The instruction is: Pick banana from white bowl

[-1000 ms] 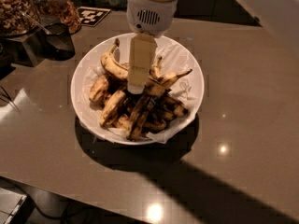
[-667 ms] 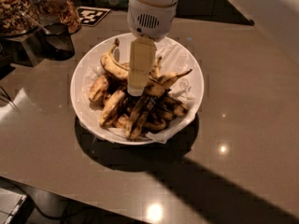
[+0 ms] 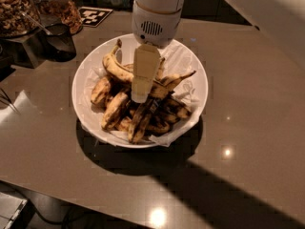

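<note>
The white bowl (image 3: 199, 67) with a crumpled paper lining stands in the middle of the brown table. It holds a pile of several speckled and blackened bananas. The banana (image 3: 113, 67) is the long curved one on top at the bowl's back left, with its dark stem tip pointing up. My gripper (image 3: 139, 95) hangs straight down from the white wrist over the bowl's middle. Its cream tip reaches into the pile just right of the banana, and it hides the banana's right end.
Glass jars of nuts (image 3: 14, 8) and a dark cup (image 3: 59, 41) stand at the back left. A black-and-white tag (image 3: 95, 15) lies just right of them. White paper (image 3: 16, 109) lies at the left edge. The table's front edge runs along the bottom left.
The gripper has come down a little further into the banana pile. The bananas and the bowl have not moved.
</note>
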Controlling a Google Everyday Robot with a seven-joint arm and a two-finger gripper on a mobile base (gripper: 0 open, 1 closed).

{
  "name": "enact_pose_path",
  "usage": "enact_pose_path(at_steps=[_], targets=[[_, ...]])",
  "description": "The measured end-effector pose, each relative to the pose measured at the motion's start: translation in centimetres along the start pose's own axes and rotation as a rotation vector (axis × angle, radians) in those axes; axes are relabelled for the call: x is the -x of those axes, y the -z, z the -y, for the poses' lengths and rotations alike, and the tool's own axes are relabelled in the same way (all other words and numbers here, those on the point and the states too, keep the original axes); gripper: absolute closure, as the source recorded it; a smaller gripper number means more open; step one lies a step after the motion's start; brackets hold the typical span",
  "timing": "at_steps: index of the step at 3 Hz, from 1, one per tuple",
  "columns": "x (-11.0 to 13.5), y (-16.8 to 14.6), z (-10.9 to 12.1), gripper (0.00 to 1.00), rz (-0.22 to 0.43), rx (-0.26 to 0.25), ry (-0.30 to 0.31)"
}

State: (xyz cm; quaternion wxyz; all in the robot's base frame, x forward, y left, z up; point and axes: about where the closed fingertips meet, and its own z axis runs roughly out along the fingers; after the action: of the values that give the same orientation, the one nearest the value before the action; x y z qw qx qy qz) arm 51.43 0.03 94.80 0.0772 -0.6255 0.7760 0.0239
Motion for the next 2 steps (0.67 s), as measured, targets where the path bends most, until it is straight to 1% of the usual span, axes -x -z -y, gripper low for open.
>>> enact_pose_path(at_steps=[2], targets=[[-0.27,-0.36,-0.12,0.11,-0.027,-0.01,-0.01]])
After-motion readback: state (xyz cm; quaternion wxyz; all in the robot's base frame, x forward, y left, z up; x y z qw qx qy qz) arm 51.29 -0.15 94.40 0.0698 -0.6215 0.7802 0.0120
